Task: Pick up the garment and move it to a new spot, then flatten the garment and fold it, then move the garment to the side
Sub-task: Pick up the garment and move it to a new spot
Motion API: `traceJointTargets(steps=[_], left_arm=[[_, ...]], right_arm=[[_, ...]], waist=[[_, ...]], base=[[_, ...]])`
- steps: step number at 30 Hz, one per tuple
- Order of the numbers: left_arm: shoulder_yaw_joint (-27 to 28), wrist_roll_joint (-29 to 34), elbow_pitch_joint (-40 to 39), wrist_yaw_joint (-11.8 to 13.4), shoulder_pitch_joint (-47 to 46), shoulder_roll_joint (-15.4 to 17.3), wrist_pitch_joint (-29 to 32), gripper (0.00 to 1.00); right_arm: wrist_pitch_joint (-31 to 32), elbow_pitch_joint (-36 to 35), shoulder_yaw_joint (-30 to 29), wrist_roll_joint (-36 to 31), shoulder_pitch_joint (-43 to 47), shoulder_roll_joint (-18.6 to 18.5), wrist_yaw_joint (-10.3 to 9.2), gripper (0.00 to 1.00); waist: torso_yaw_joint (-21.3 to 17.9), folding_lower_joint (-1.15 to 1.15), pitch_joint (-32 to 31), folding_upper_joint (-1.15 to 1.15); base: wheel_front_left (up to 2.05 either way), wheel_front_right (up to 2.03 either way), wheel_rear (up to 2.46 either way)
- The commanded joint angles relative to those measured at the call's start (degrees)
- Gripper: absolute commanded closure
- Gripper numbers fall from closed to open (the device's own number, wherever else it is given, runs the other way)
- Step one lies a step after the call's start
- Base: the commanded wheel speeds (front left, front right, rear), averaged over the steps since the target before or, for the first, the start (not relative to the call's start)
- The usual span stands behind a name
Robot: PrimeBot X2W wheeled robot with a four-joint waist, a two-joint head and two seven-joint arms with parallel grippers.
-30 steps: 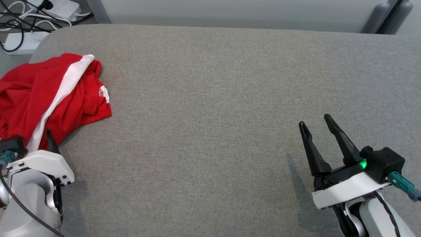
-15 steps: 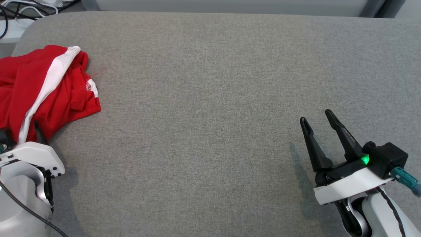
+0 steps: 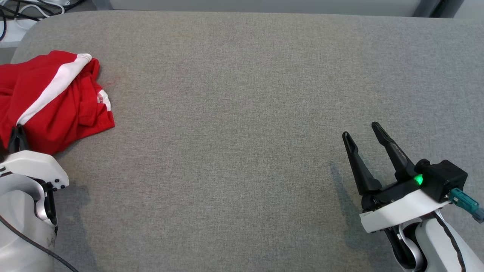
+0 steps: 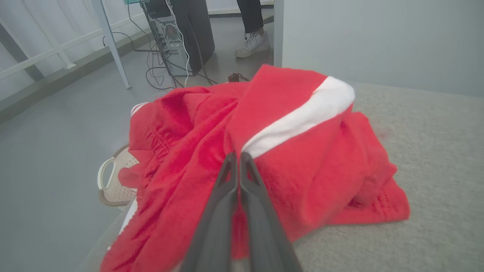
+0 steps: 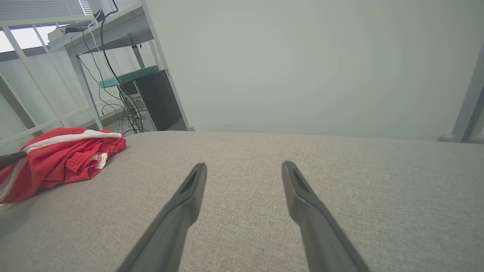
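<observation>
The garment [image 3: 56, 102] is red cloth with a white stripe, crumpled at the left edge of the grey padded table [image 3: 245, 94]. My left gripper [image 3: 17, 133] has its tips at the garment's near side. In the left wrist view the garment [image 4: 302, 162] bulges around my left gripper [image 4: 237, 155], whose two fingers are pressed together into a fold just under the white stripe. My right gripper [image 3: 361, 130] hovers open over bare table at the lower right, far from the cloth. From the right wrist, the garment [image 5: 64, 158] lies far left and my right gripper [image 5: 244, 166] holds nothing.
Part of the garment hangs over the table's left edge. On the floor beyond are cables and a power strip [image 3: 22, 15], a computer tower [image 4: 181, 34], a person's foot [image 4: 253, 43] and a beige perforated object [image 4: 113, 181]. A wall [image 5: 302, 68] stands behind the table.
The head camera has tilted, shifting the whole view. My left gripper's fingers have shut on the garment's near fold. The right gripper stays open in place.
</observation>
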Motion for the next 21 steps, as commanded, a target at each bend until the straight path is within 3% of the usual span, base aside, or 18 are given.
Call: traceJointTargets(steps=[1, 10, 21], left_arm=[[1.8, 0.12, -3.66, 0.05, 0.81, 2.14, -0.76, 1.0], [3.31, 2.69, -18.28, 0.99, 6.61, 1.02, -0.76, 1.0], [2.93, 5.76, -29.18, 1.38, 9.72, 0.98, -0.76, 1.0]], right_arm=[[-0.77, -1.28, 0.94, 0.72, -1.17, -0.19, 0.42, 0.0], [-0.77, -0.68, 0.93, 0.79, -1.04, 1.13, 0.42, 0.0], [-0.77, 0.06, 1.08, 1.05, -0.5, 3.14, 0.42, 0.0]], waist=[[0.14, 0.0, -0.38, 0.0], [0.17, 0.0, -2.5, 0.0], [-1.03, 0.0, -6.65, 0.0]], base=[[0.0, 0.0, 0.0], [0.0, 0.0, 0.0], [0.0, 0.0, 0.0]])
